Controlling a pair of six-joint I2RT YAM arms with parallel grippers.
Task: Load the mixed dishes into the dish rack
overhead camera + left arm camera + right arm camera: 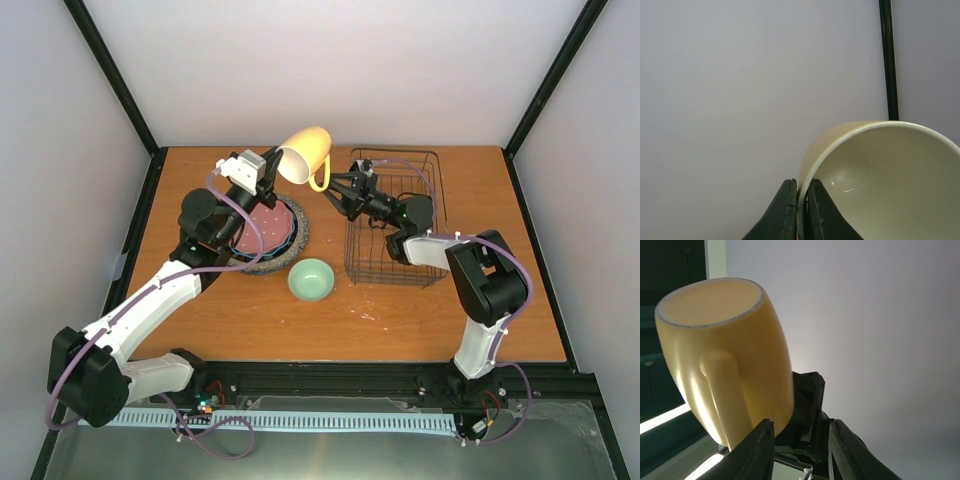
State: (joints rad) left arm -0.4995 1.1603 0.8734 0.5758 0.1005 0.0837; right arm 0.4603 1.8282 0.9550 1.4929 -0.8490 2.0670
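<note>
While the left hand (274, 166) clamps the raised yellow mug (305, 153) by its rim, the right hand (334, 196) gapes beside it.

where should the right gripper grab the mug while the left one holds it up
Probably the handle, coming from the rack side. The left gripper pinches the mug by its rim, so that edge is taken. The handle sticks out on the side facing the open right gripper, with bare space around it for the fingers to close across.
</note>
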